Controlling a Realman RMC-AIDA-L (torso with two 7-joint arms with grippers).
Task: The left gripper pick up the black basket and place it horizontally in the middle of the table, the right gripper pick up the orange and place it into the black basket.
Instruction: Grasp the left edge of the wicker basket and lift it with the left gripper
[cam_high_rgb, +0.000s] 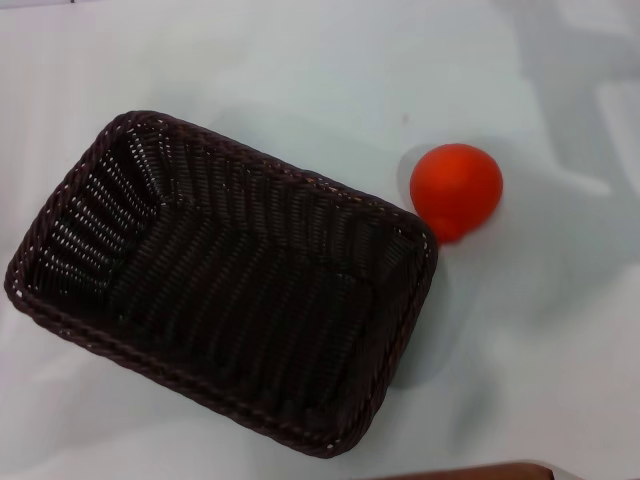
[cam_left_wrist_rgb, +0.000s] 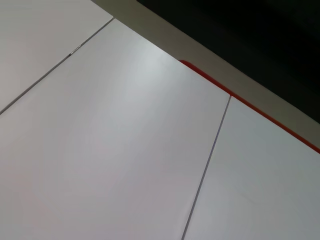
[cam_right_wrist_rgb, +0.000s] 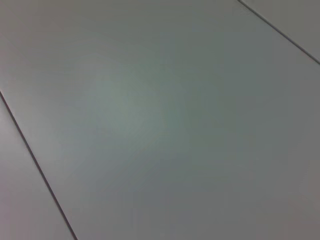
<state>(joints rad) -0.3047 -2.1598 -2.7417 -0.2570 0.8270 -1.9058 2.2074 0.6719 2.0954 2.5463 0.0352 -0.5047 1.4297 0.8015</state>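
Note:
The black basket (cam_high_rgb: 225, 285) lies on the white table (cam_high_rgb: 300, 60), slanted, with its long side running from upper left to lower right in the head view. It is empty. The orange (cam_high_rgb: 456, 190) sits on the table just beyond the basket's right corner, close to the rim. Neither the left gripper nor the right gripper shows in any view. The right wrist view shows only bare pale panels.
The left wrist view shows flat white panels (cam_left_wrist_rgb: 125, 150) with thin seams, a red strip (cam_left_wrist_rgb: 250, 105) along an edge and a dark area beyond it. A brown edge (cam_high_rgb: 470, 472) shows at the bottom of the head view.

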